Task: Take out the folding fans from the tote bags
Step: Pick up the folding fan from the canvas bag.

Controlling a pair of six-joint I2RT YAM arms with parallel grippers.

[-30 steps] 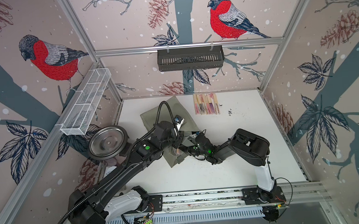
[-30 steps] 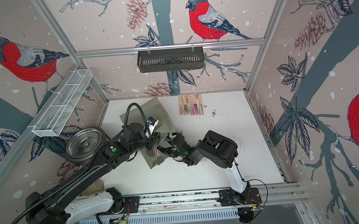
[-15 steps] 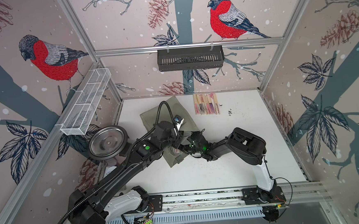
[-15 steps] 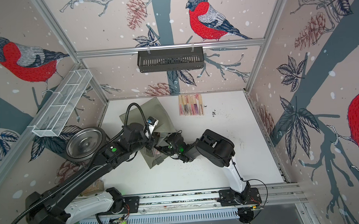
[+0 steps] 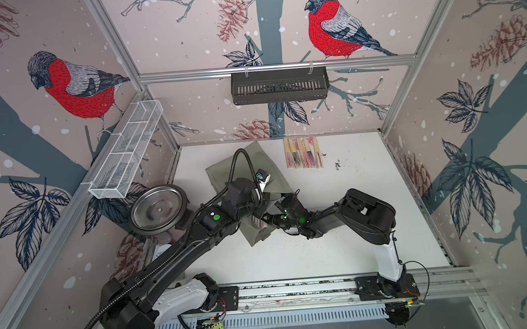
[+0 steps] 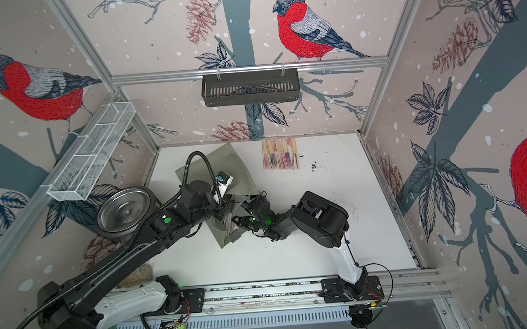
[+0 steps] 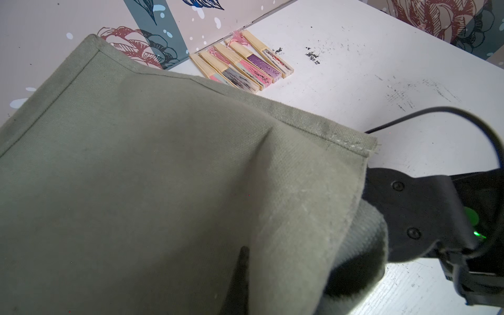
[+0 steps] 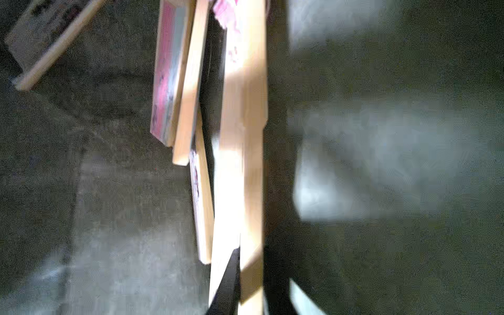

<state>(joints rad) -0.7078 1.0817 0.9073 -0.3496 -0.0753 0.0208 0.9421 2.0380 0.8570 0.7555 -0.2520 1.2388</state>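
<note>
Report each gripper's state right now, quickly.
Left gripper: closed, pinching the tote bag fabric.
Right gripper: apparently closed on a folding fan inside the bag; view blurred.

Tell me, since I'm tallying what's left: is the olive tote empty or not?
Not empty. The right wrist view, inside the tote, shows several closed folding fans.

Olive-green tote [image 7: 136, 177]; white, black-flecked desk [image 5: 366, 181]; fans [image 7: 240, 65] of pale bamboo with pink, purple and dark-speckled fabric, pink tassels; black basket [image 5: 279, 86]; white mesh tray [image 5: 127, 154]; walls [image 5: 185, 35] patterned with red-breasted birds.
</note>
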